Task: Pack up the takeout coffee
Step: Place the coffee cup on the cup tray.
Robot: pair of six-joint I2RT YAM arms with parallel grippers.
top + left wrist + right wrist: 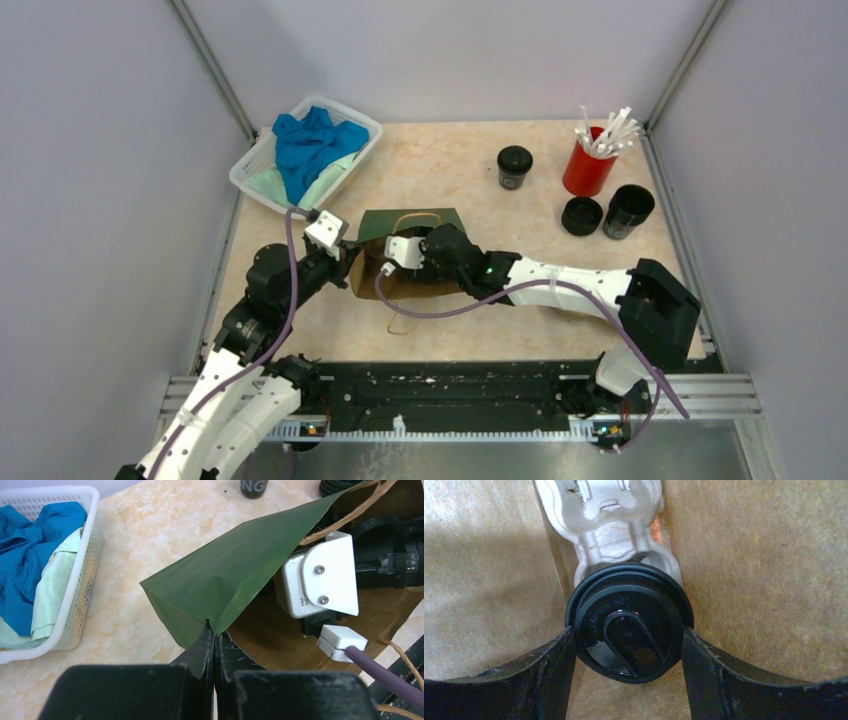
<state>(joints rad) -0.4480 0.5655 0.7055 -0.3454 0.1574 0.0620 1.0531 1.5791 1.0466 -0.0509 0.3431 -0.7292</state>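
Your right gripper's [626, 650] fingers clamp the coffee cup [629, 625] by its sides, inside the paper bag [225, 575], right by the pulp carrier [614, 520]. Left gripper [214, 645] pinches the bag's rim. Cup's likely light, thin-walled, crushable, so squeeze gently. Bag walls crowd both sides; open room only back through the mouth.

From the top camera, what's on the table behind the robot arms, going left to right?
White basket of cloths → small black cup with a lid → red cup of white sticks → another black cup, farthest right.
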